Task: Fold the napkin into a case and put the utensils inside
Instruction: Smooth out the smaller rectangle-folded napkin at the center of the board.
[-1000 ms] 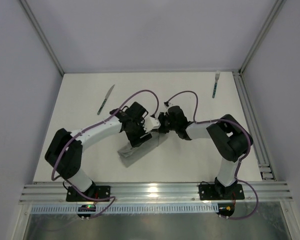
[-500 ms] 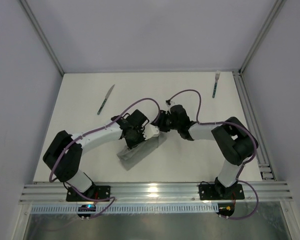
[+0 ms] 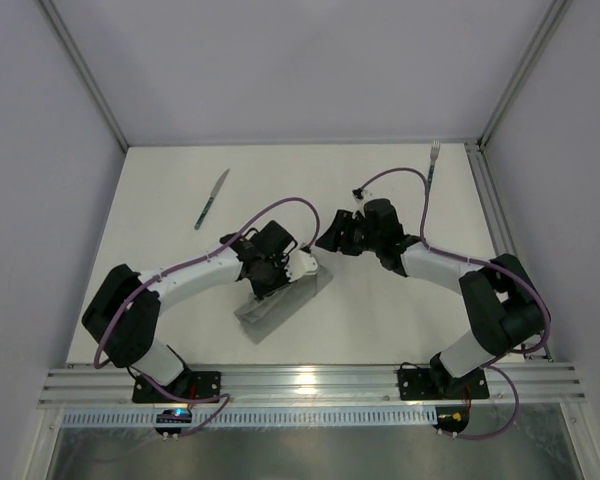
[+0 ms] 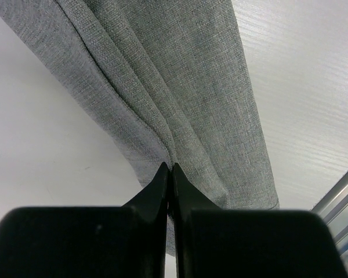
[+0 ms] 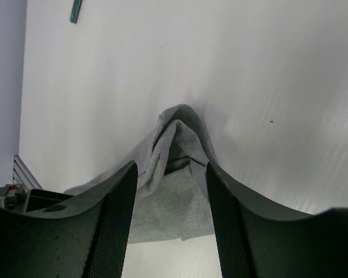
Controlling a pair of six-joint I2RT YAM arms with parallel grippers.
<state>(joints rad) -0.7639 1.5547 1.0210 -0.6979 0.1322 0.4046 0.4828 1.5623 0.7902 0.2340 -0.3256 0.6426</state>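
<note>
One view, left wrist, shows napkin seemingly pinched.

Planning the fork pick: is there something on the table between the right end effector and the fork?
No loose thing shows there, only bare table. The open right end effector points away from the fork; its own purple cable loops close beside the fork's handle.

This looks like a robotics lab cell rather than a home. A bare white table is boxed in by plain pale walls and aluminium rails. A left arm and a right arm are bolted at its near edge, trailing purple cables.
</note>
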